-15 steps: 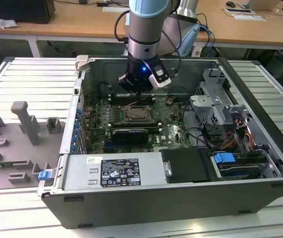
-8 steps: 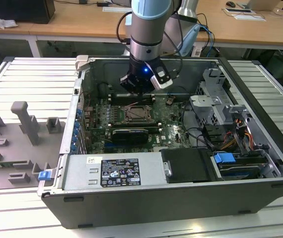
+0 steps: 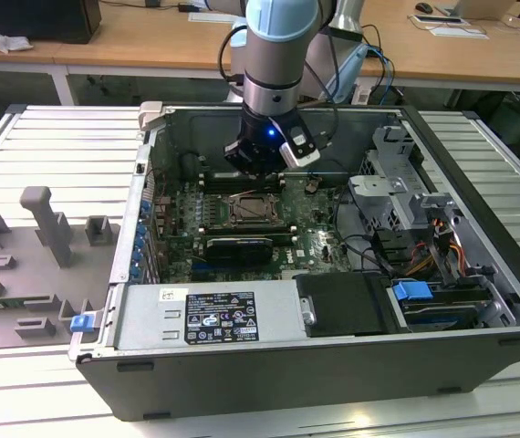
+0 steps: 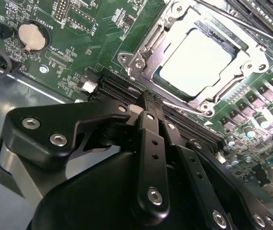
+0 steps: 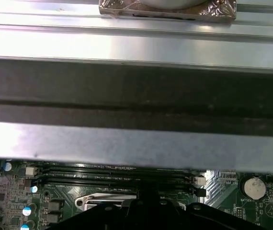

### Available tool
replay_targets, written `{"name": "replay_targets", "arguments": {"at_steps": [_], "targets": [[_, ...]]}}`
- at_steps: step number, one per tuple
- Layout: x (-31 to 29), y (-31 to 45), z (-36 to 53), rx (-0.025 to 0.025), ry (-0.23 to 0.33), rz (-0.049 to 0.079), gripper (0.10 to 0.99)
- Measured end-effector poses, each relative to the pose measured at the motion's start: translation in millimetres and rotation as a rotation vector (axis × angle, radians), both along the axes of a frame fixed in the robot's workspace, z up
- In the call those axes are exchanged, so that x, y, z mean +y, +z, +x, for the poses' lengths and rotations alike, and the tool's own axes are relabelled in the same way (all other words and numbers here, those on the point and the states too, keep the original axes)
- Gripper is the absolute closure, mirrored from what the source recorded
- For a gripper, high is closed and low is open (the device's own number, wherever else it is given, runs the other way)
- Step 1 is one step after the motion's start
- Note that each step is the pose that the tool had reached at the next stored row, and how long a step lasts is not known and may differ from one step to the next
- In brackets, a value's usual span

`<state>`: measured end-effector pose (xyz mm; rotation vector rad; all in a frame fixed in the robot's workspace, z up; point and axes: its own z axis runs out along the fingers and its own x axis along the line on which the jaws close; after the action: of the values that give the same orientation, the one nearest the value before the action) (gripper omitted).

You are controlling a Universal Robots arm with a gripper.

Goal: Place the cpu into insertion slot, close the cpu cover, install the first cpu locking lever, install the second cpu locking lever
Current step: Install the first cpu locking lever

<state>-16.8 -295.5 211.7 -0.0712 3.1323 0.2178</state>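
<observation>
Gripper (image 4: 148,103) hangs inside the open computer case (image 3: 479,301), just above the motherboard (image 3: 310,239), in the exterior view beyond the socket on its far side. In the second wrist view the two black fingers (image 4: 151,143) lie pressed together at the tip, nothing between them; tip sits over the long black memory slots (image 4: 122,88) just beside the socket, contact with them not clear.

Cpu (image 4: 196,64) rests flat in the insertion slot (image 4: 163,84), pale metal top facing up. Cpu cover (image 4: 244,57) lies down around the chip, its cut-out framing it. A thin lever rod (image 4: 232,21) runs along one side of the socket; whether it is latched cannot be told. Coin battery (image 4: 32,37) sits on the board well apart from the socket.
</observation>
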Motion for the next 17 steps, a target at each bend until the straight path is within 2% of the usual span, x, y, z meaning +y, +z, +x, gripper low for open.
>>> {"name": "replay_targets", "arguments": {"at_steps": [6, 17], "targets": [[0.0, -7.2, 2.5, 0.0000, 0.000, -0.001, 0.980], [0.0, -7.1, 2.8, 0.0000, 0.000, -0.002, 0.980]]}}
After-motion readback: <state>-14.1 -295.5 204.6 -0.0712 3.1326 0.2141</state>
